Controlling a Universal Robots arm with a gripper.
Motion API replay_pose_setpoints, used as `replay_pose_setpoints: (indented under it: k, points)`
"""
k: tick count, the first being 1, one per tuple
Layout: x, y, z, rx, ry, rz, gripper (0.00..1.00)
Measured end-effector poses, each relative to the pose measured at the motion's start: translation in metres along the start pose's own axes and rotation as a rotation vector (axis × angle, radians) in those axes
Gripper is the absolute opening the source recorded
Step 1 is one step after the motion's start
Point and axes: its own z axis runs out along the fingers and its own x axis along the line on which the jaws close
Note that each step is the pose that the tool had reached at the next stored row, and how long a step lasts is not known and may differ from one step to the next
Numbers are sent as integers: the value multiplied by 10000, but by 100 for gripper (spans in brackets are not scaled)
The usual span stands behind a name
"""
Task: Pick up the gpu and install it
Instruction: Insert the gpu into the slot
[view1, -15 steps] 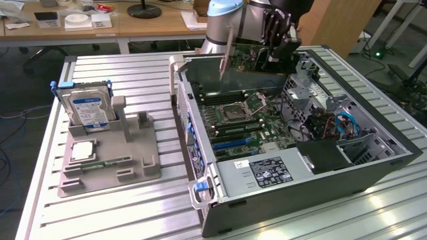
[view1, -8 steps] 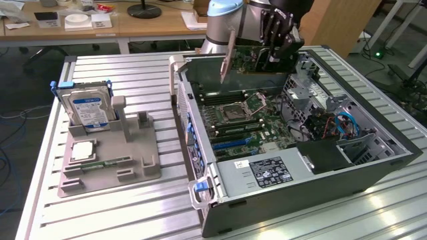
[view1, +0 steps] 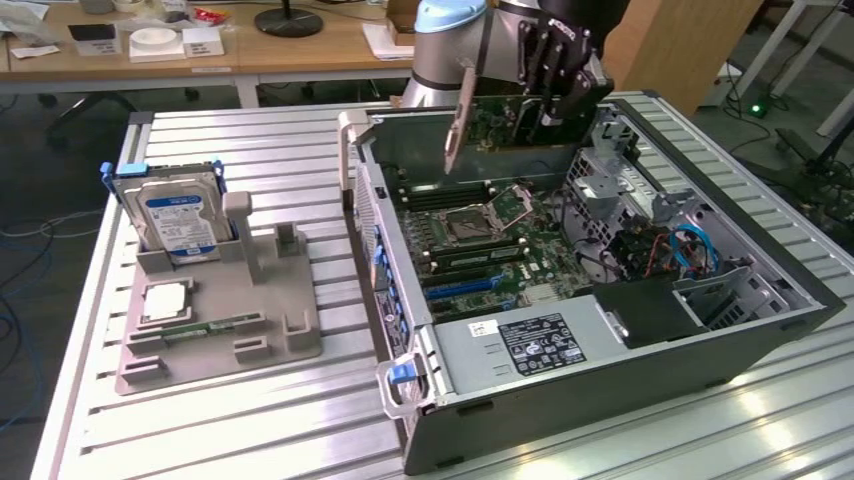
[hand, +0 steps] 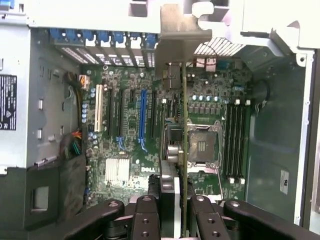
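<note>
I hold the gpu (view1: 497, 128), a dark green card with a long silver bracket (view1: 458, 125), edge-down above the open computer case (view1: 587, 300). My gripper (view1: 550, 100) is shut on its top edge. In the wrist view the gpu (hand: 184, 130) runs edge-on between my fingers (hand: 146, 220), its silver bracket (hand: 182, 37) toward the case's rear slot openings. It hangs over the motherboard (hand: 130, 135) between the expansion slots, one of them blue (hand: 142, 120), and the CPU socket (hand: 202, 147). The card hovers apart from any slot.
A grey fixture (view1: 220, 310) on the exterior view's left holds a silver hard drive with a blue label (view1: 174, 215) and a memory stick (view1: 207, 328). The power supply (view1: 527, 345) fills the case's near end. Cables and a drive cage (view1: 667, 250) lie on the exterior view's right.
</note>
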Motion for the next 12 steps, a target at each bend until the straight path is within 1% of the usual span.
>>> replay_pose_setpoints:
  k: [3, 4, 5, 6, 8, 12]
  points:
    - [6, 5, 9, 183, 11, -79, 28]
    - [6, 7, 14, 256, 12, -85, 28]
    - [7, 7, 21, 307, 15, -86, 28]
    - [8, 7, 32, 342, 15, -87, 28]
    - [9, 5, 67, 358, 16, -76, 28]
    - [12, 4, 136, 378, 11, 441, 28]
